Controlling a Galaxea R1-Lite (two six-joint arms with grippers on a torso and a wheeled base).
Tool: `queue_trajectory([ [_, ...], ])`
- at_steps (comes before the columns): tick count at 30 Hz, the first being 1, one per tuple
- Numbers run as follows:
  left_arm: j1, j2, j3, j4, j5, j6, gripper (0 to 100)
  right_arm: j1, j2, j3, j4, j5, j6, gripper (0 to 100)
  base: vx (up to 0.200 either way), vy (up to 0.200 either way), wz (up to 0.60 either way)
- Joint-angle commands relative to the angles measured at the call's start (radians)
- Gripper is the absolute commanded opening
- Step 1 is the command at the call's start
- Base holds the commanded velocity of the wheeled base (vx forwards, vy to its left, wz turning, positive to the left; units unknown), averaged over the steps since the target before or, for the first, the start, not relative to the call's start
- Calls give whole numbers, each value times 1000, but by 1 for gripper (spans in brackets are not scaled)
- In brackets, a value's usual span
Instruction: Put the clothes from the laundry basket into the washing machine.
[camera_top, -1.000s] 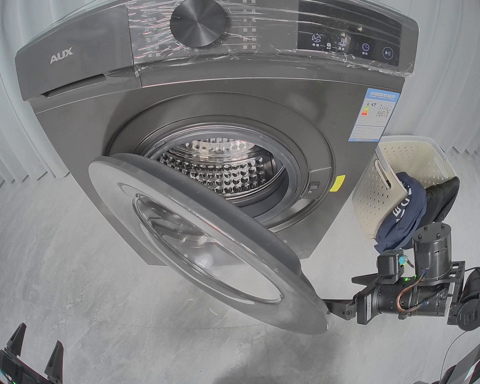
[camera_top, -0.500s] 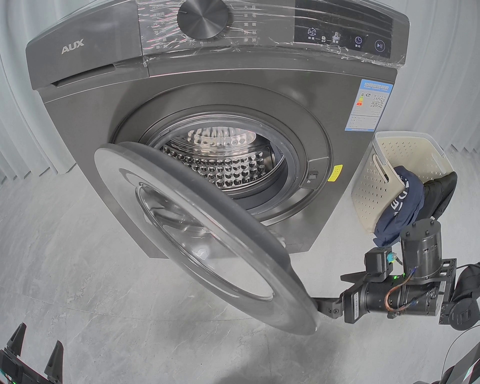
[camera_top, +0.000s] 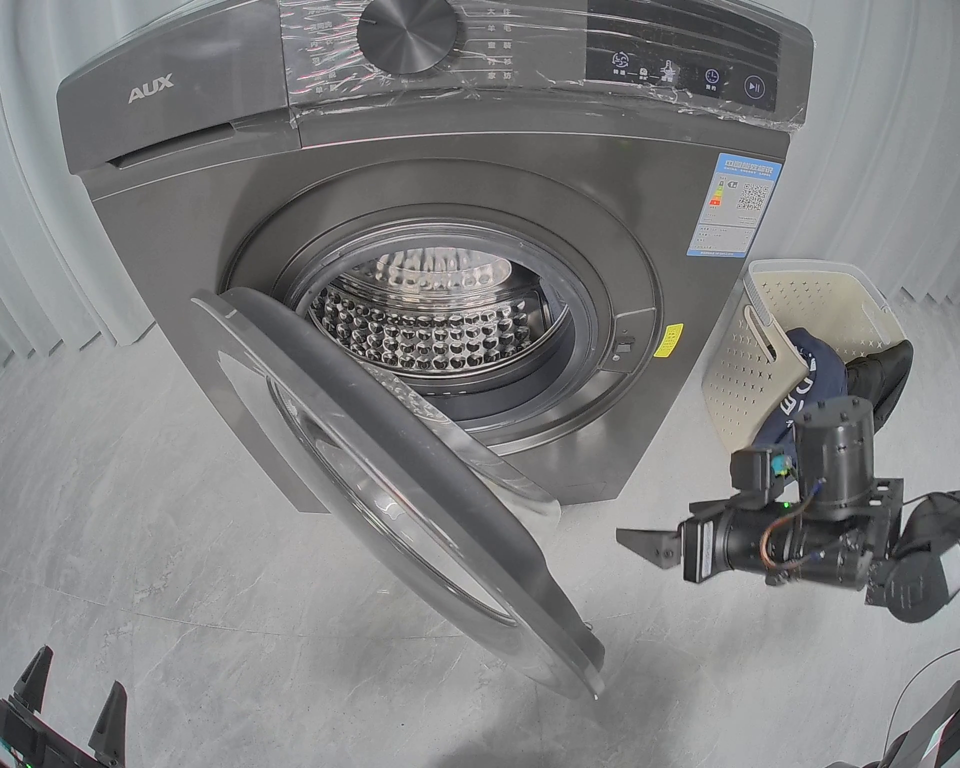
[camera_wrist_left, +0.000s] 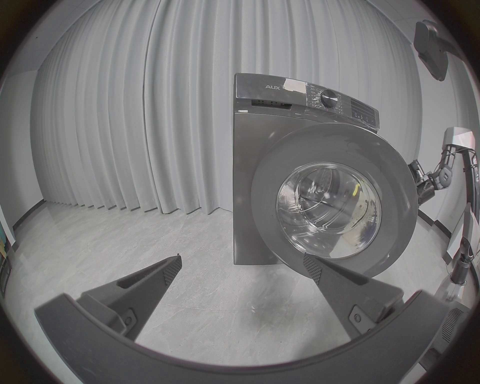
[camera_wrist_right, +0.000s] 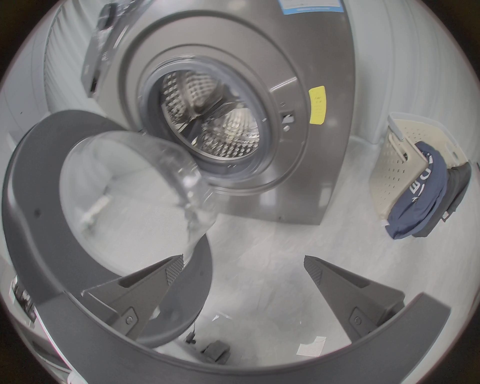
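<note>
Washing machine (camera_top: 640, 250), upper centre, door (camera_top: 400, 480) open; laundry basket (camera_top: 735, 380), right edge, clothes (camera_top: 812, 362) draped over its rim; right gripper (camera_top: 648, 545), lower right, and left gripper (camera_top: 78, 675), lower left, both wide, empty; loading not begun, I judge; next, I move my right gripper left toward the door.

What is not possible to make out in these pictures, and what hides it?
1. Inside of the laundry basket: head view, the navy garment over its rim and the right arm hide what remains.
2. Lower left of the drum: head view, the open door covers it.
3. The left gripper: head view, cut by the bottom edge.
4. A dark object on the floor: right wrist view, too blurred to identify.
</note>
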Motion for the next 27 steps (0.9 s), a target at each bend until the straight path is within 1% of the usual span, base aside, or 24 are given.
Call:
queue_trajectory([
  [1,-1,-13,15,0,0,-1,100,-82,193,-170,-2,-26,2,100,0,0,0],
  [2,-1,-13,15,0,0,-1,100,-80,224,-205,-2,-24,2,100,0,0,0],
  [6,-1,-13,15,0,0,-1,100,-68,300,-297,0,-26,3,100,0,0,0],
  [9,-1,-13,15,0,0,-1,100,-45,329,-329,0,-24,5,100,0,0,0],
  [10,-1,-13,15,0,0,-1,100,-27,334,-332,0,-24,9,100,0,0,0],
  [15,-1,-13,15,0,-1,-1,100,35,329,-326,0,-24,40,100,0,0,0],
  [21,-1,-13,15,0,0,0,100,95,268,-259,0,-23,42,100,0,0,0],
  [24,-1,-13,15,0,0,0,100,113,250,-234,0,-23,46,100,0,0,0],
  [27,1,-13,15,0,-1,2,100,116,248,-245,-2,-24,57,100,0,0,0],
])
